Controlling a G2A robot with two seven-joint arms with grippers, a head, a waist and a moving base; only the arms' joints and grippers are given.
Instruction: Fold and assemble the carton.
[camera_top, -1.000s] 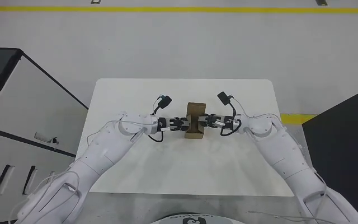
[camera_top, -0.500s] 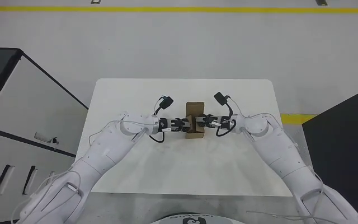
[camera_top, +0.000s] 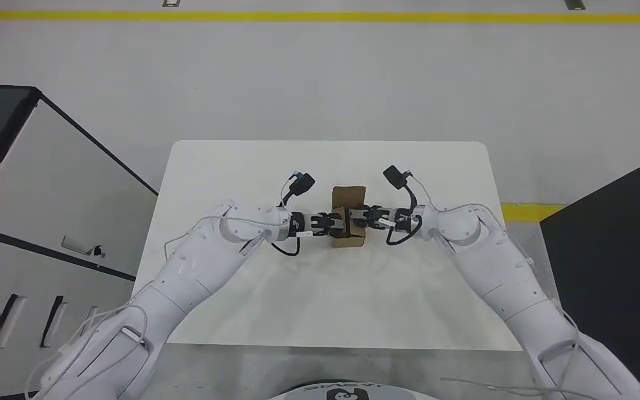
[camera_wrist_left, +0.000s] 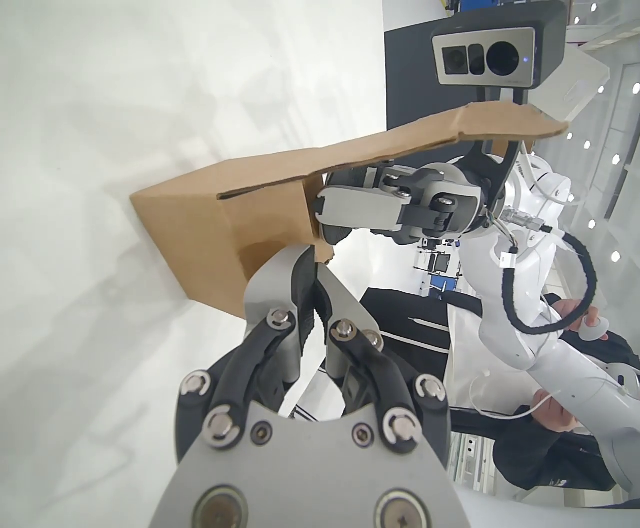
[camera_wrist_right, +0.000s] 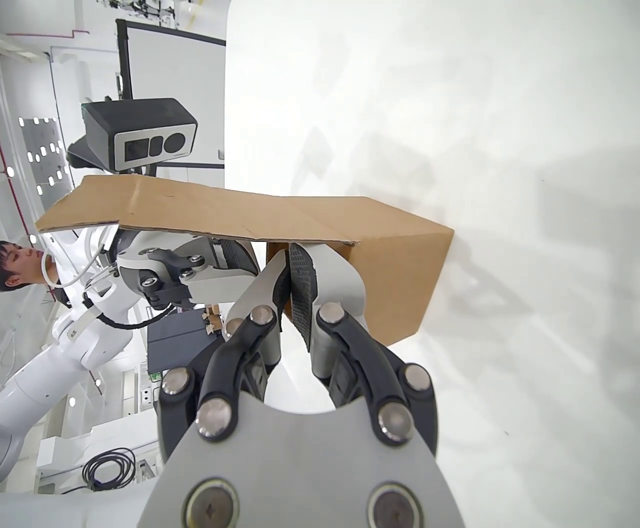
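A small brown carton (camera_top: 347, 213) stands in the middle of the white table (camera_top: 230, 170), partly formed, with one long flap (camera_wrist_left: 450, 131) sticking out past its open side. My left gripper (camera_top: 327, 222) meets it from the left, shut on the edge of a side wall (camera_wrist_left: 310, 260). From the right comes my right gripper (camera_top: 369, 219), shut on the opposite wall edge (camera_wrist_right: 289, 267). In the left wrist view the carton (camera_wrist_left: 220, 235) rests on the table with the other gripper (camera_wrist_left: 370, 210) at its open end. The right wrist view has the carton (camera_wrist_right: 370, 250) under its flap.
A black-framed panel (camera_top: 60, 150) stands off the table's left side and a dark block (camera_top: 600, 260) off the right. Bare tabletop lies all around the carton. A person's hands (camera_wrist_left: 580, 325) hold a controller in the room behind.
Both grippers have closed in slightly on the carton, the right one moving left and the left one right. The carton has hardly moved and looks more squarely set.
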